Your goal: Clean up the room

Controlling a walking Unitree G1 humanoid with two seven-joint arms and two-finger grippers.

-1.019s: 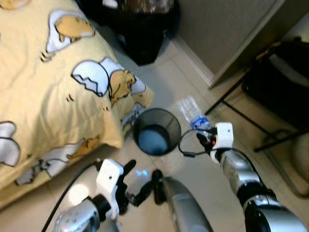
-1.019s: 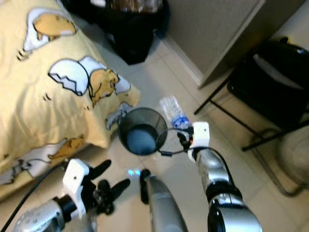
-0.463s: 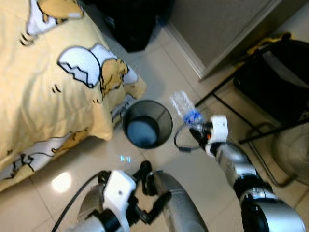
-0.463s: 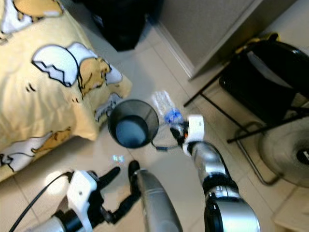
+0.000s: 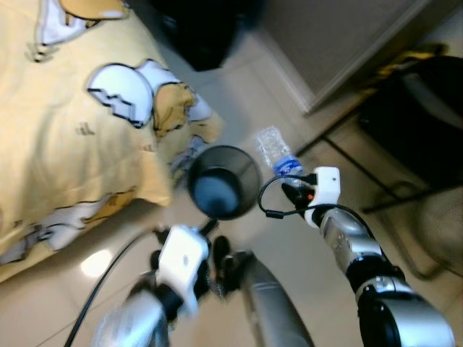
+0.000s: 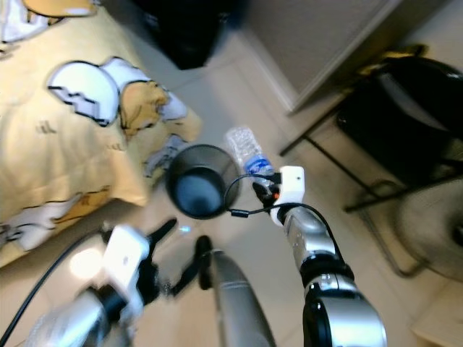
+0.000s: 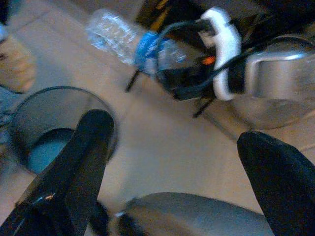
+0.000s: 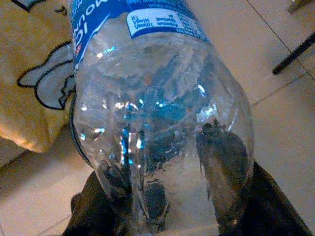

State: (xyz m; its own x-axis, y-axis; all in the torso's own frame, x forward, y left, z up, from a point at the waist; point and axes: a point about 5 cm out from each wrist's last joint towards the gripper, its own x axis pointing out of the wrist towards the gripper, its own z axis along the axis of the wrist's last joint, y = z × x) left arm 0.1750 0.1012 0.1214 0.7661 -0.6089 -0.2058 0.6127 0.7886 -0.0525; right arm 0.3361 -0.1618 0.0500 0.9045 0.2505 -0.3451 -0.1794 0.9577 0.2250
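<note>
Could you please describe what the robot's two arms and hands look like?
Both arms are silver metal tubes with dark joints. Each wrist carries a white block, with a black cable looping from it. The right hand and left hand each have two long black fingers.

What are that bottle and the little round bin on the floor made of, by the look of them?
The bottle looks like thin clear plastic: see-through, glossy, with a blue printed label. It sits gripped in the right gripper. The bin appears to be dark, see-through wire mesh, probably metal, though blur leaves that open.
</note>
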